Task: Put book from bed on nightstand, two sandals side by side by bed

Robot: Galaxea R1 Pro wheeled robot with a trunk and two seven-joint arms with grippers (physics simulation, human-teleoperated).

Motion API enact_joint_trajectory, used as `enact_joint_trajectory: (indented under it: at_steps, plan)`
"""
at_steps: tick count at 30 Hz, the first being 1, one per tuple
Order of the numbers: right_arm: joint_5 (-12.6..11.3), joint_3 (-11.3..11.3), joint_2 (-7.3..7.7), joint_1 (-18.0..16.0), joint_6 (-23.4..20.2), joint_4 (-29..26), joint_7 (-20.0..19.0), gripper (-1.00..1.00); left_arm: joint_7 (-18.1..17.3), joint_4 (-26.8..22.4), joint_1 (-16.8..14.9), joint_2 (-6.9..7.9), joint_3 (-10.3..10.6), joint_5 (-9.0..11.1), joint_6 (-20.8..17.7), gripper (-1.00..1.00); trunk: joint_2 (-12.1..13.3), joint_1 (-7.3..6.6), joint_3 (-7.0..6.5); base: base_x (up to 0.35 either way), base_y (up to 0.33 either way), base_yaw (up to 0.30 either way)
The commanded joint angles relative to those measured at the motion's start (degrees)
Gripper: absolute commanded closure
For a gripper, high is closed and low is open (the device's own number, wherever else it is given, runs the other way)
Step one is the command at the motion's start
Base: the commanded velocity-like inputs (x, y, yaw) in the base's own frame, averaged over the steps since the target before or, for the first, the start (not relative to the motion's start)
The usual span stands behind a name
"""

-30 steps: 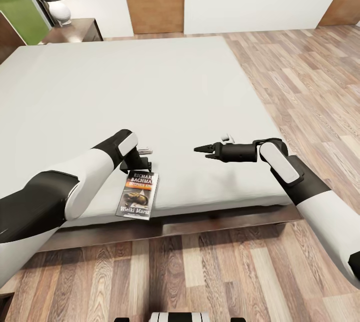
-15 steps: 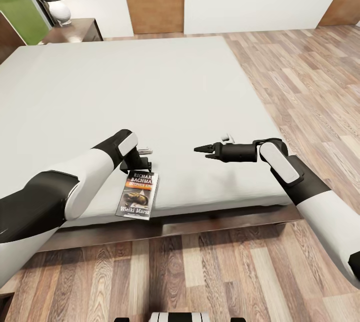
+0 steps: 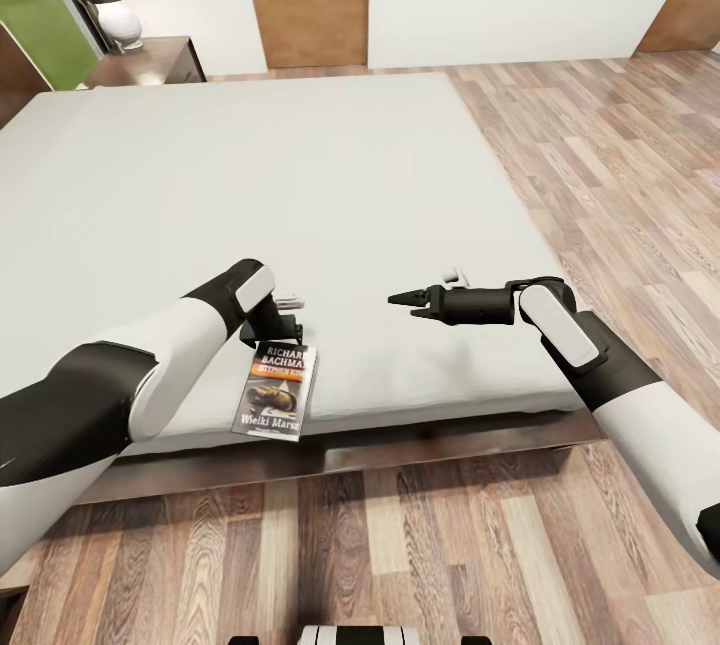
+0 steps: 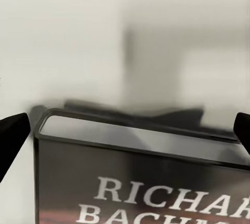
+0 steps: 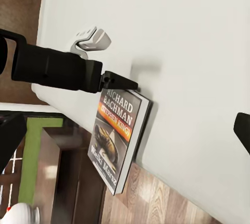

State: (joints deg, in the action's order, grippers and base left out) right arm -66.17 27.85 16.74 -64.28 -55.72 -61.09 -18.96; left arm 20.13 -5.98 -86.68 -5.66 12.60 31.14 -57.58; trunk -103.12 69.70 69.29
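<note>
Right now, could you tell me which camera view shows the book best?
The right wrist view: the book shows whole, cover readable, overhanging the bed edge by the left gripper. The head view shows it whole but smaller; the left wrist view shows just its top edge and part of the name.

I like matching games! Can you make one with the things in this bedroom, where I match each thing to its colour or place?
Things:
1. book
2. lamp
3. mattress
4. floor

Colour or place:
A. plain off-white
B. brown wood planks
C. sticking out over the near edge of the bed
D. standing on the nightstand in the far corner

Right pairs: 1-C, 2-D, 3-A, 4-B
</note>
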Motion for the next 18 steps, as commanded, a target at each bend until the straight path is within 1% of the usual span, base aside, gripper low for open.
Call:
enact_joint_trajectory:
  at_steps: [1,14,18]
  plan:
    - [0.5,0.1,0.05,-0.1,0.0,0.0,-0.6,-1.00,0.4,0.8,0.0,0.07,-0.3,1.4,-0.1,-1.00,0.0,0.01,0.04,0.000,0.000,0.000]
    - [0.6,0.1,-0.02,-0.1,0.0,0.0,-0.5,-1.00,0.4,0.5,0.0,0.28,-0.3,1.5,-0.1,-1.00,0.0,0.01,0.04,0.000,0.000,0.000]
    - [0.6,0.1,-0.03,-0.1,0.0,0.0,-0.5,-1.00,0.4,0.4,0.0,0.61,-0.3,1.5,-0.1,-1.00,0.0,0.01,0.04,0.000,0.000,0.000]
